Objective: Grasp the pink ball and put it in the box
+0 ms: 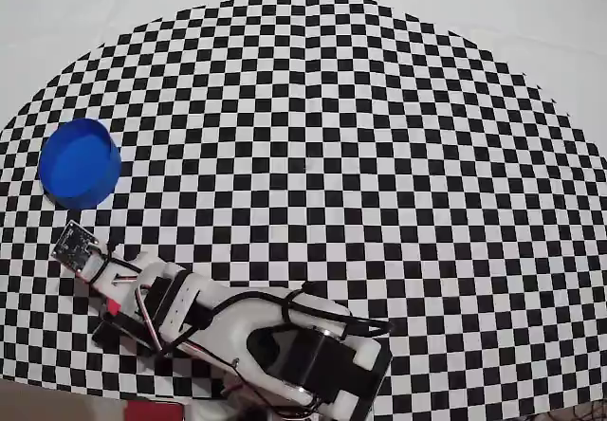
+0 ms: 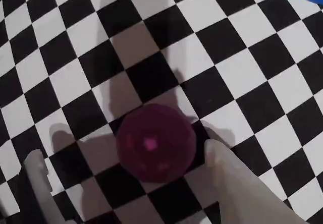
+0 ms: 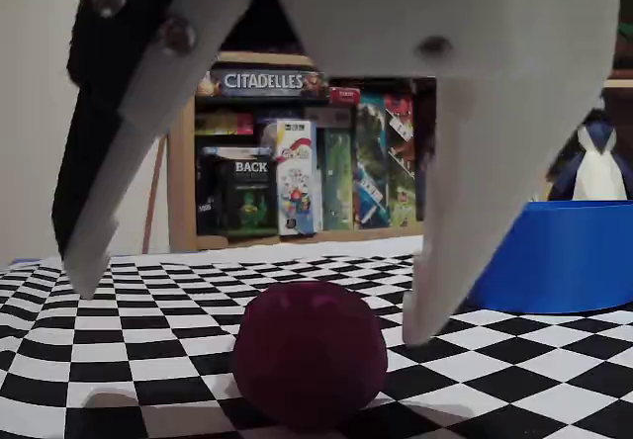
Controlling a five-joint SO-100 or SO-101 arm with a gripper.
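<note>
The arm (image 1: 275,336) lies low along the bottom of the overhead view, reaching toward the lower left. Its hand (image 3: 247,310) is spread wide, both fingers (image 3: 109,212) pointing down, tips just above the table.
</note>
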